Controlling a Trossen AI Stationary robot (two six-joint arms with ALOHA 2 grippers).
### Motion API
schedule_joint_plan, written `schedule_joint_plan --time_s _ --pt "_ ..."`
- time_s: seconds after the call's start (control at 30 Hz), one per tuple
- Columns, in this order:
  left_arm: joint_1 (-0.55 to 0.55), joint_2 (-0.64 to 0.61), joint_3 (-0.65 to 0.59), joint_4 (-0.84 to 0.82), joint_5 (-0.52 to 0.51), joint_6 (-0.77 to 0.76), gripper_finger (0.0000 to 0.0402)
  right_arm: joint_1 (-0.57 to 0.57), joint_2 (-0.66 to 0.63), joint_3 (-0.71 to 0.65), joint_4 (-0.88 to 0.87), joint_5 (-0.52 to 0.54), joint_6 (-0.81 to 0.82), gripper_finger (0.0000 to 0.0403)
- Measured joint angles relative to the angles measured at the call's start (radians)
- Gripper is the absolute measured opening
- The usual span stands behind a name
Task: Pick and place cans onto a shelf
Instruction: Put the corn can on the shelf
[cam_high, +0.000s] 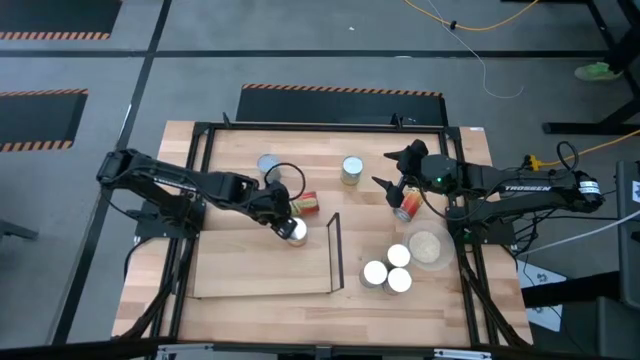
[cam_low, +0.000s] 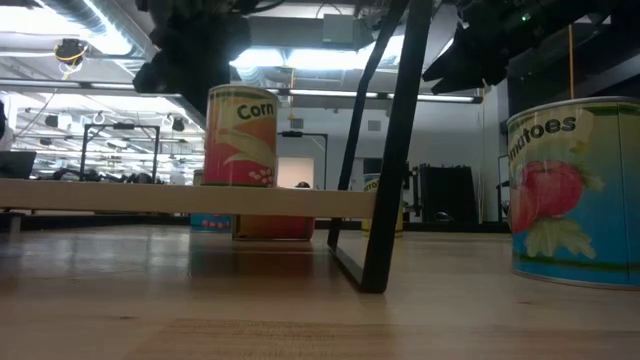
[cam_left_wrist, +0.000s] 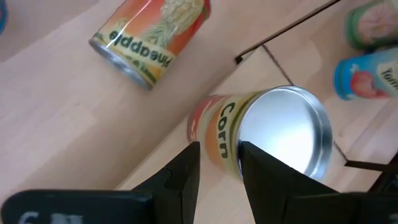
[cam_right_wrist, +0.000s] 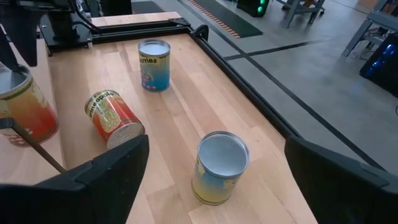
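A corn can (cam_high: 296, 231) stands upright on the far right part of the pale shelf board (cam_high: 250, 265), near its black frame (cam_high: 336, 250); the low view shows the corn can (cam_low: 240, 135) resting on its base. My left gripper (cam_high: 285, 214) is at the can's far-left rim, and its fingers (cam_left_wrist: 219, 168) are narrowly apart with the can's wall between them. My right gripper (cam_high: 393, 170) is wide open and empty at the table's far right, facing a yellow-labelled can (cam_right_wrist: 221, 165). A pineapple can (cam_high: 306, 203) lies on its side on the tabletop beside the shelf.
A blue-labelled can (cam_high: 268, 165) stands at the far side. A red can (cam_high: 407, 207) sits under my right arm. Three white-topped cans (cam_high: 388, 270) and a beige dish (cam_high: 428, 247) stand right of the frame. A black rail frames the table (cam_high: 200, 135).
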Motion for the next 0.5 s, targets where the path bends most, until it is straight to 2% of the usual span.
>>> schedule_joint_plan --time_s 0.27,0.5 --pt "0.000 0.006 0.000 0.017 -0.002 0.004 0.0101 0.000 0.000 0.000 0.000 0.000 -0.002 0.0379" --pt "0.000 0.005 -0.001 0.042 -0.002 0.077 0.0046 0.000 0.000 0.000 0.000 0.000 -0.002 0.0379"
